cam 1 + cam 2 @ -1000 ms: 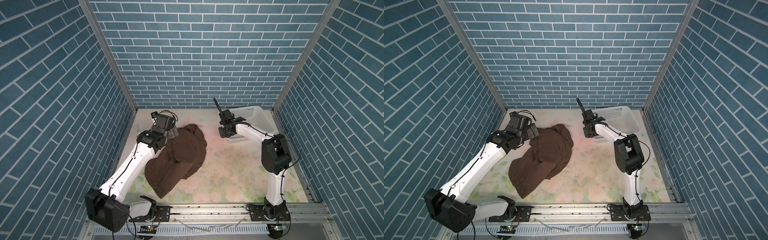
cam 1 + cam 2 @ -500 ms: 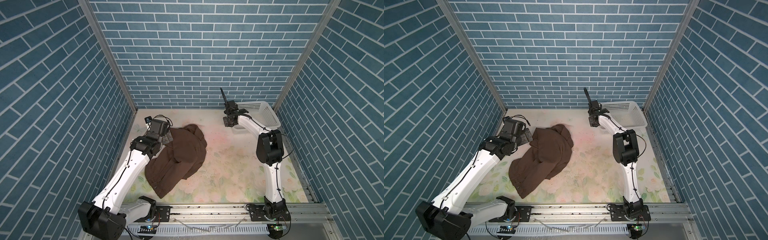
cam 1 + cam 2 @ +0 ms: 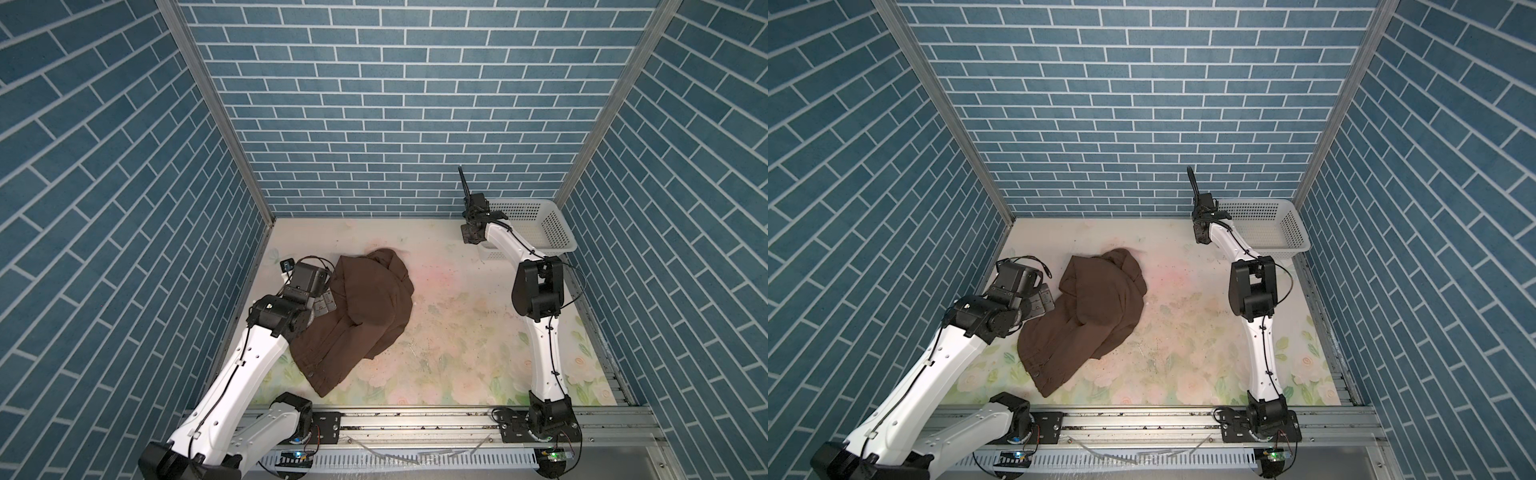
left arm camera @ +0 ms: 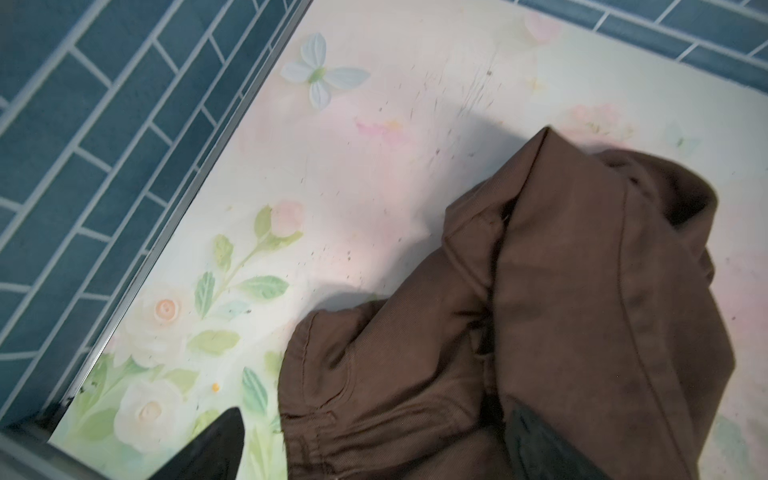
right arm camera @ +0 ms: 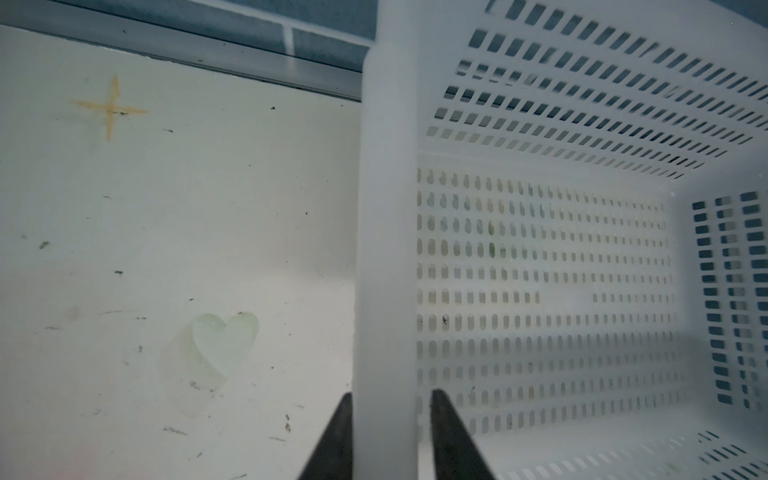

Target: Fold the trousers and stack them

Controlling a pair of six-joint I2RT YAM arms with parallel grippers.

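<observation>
Both our hands stand spread. Left hand (image 4: 376, 415) hovers at the trousers (image 3: 365, 316) edge, nine o'clock; right hand (image 5: 390, 436) loosely straddles the basket (image 3: 555, 226) rim, two o'clock.

**Where your cameras look**

Both top views look down from high in front onto the pale floral tabletop (image 3: 457, 332), sharing nearly the whole scene. Your left wrist view hangs close over the dark-brown fabric trousers (image 4: 561, 332). Your right wrist view faces the white perforated plastic basket (image 5: 386, 249), closer still.

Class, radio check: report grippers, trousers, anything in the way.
Left gripper open, at edge of trousers. Right gripper open, astride basket rim. Trousers crumpled, unfolded. Nothing on them.
</observation>
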